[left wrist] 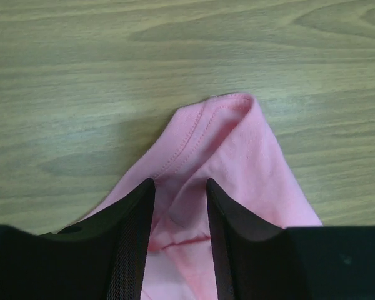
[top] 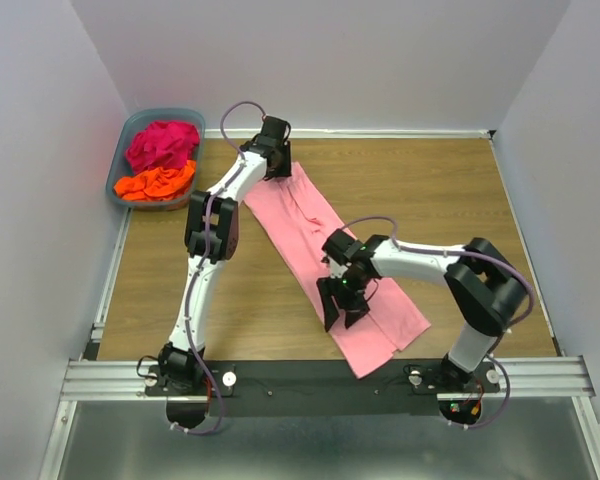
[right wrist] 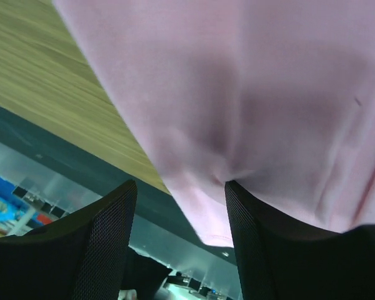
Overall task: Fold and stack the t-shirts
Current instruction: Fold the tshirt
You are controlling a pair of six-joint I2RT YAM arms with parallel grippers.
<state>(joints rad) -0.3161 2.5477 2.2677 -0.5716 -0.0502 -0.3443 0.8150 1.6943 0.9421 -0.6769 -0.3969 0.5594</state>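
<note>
The light pink t-shirt (top: 310, 225) lies in a long diagonal strip across the wooden table, from the far middle to the near edge. My left gripper (top: 277, 166) is at its far end. In the left wrist view its fingers (left wrist: 180, 181) stand apart, astride a raised fold of pink cloth (left wrist: 237, 144). My right gripper (top: 342, 318) hovers over the strip's left edge near the front. It is open (right wrist: 181, 184), and the pink cloth (right wrist: 250, 81) brushes one finger. A magenta t-shirt (top: 162, 143) and an orange t-shirt (top: 155, 183) lie crumpled in the basket.
The grey-blue plastic basket (top: 132, 122) sits at the table's far left corner against the wall. White walls close in the left, back and right sides. A metal rail (top: 310, 378) carrying the arm bases runs along the near edge.
</note>
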